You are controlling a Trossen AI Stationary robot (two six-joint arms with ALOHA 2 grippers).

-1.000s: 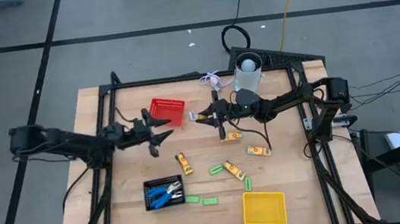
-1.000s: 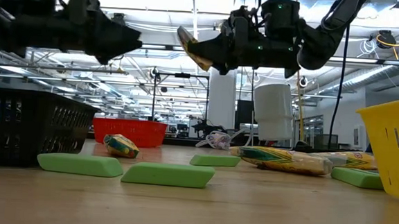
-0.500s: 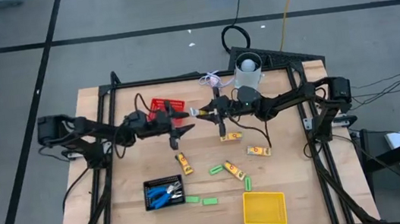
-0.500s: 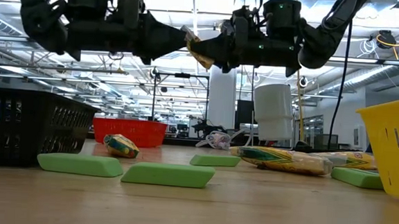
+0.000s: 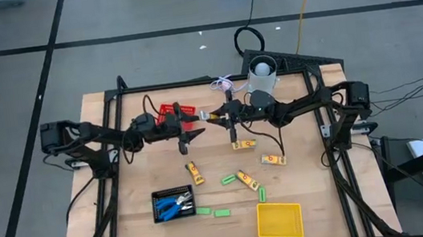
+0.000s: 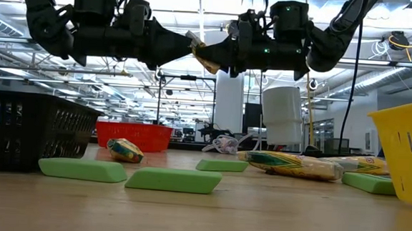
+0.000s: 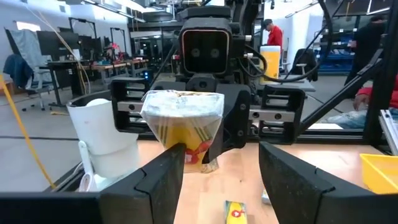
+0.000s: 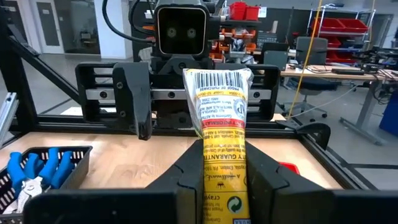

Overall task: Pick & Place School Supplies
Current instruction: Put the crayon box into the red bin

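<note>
Five yellow-orange packets (image 5: 194,172) show in the high view: four lying flat and one held up in the air. There are four green bars (image 5: 221,212). Three mesh baskets: one red (image 5: 168,110), one black (image 5: 157,198), one yellow (image 5: 279,219). One white cup (image 5: 261,76). The blue-handled scissors (image 5: 175,207) overlap too much to count.

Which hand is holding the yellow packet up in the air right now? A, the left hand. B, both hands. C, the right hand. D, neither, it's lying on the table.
C: the right hand is shut on the yellow packet, held above the table, while the left hand faces it with its fingers open and not on it.
</note>
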